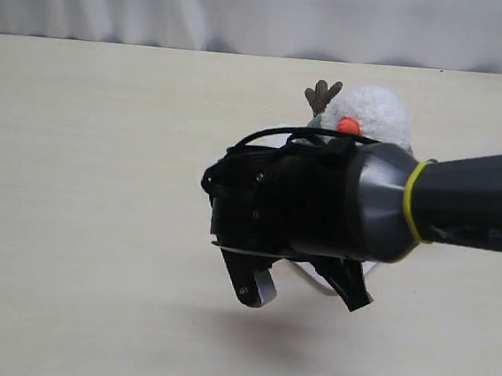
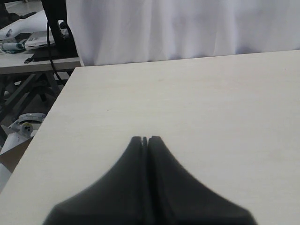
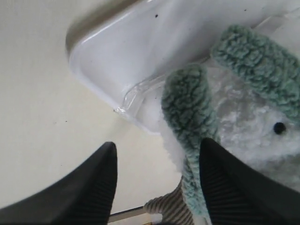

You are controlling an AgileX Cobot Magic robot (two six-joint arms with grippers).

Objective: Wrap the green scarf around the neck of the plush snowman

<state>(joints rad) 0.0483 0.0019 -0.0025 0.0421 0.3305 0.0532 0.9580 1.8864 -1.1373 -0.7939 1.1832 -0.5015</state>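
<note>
The plush snowman (image 1: pixel 378 111) is in the exterior view, its white head, orange nose and one brown twig arm showing above my right arm, which hides its body. In the right wrist view the green scarf (image 3: pixel 187 103) drapes over the snowman's white body (image 3: pixel 253 136) in two fuzzy strips. One strip hangs along the inner side of one finger (image 3: pixel 234 187). My right gripper (image 3: pixel 158 143) (image 1: pixel 303 295) is open, with the jaws wide apart and closed on nothing. The neck is hidden. My left gripper (image 2: pixel 146 138) is shut and empty over bare table.
A white plastic tray (image 3: pixel 122 51) lies under the snowman, its rim just showing below my right gripper (image 1: pixel 313 281). The pale wooden table (image 1: pixel 91 182) stretches to the left. A white curtain hangs behind the table's far edge.
</note>
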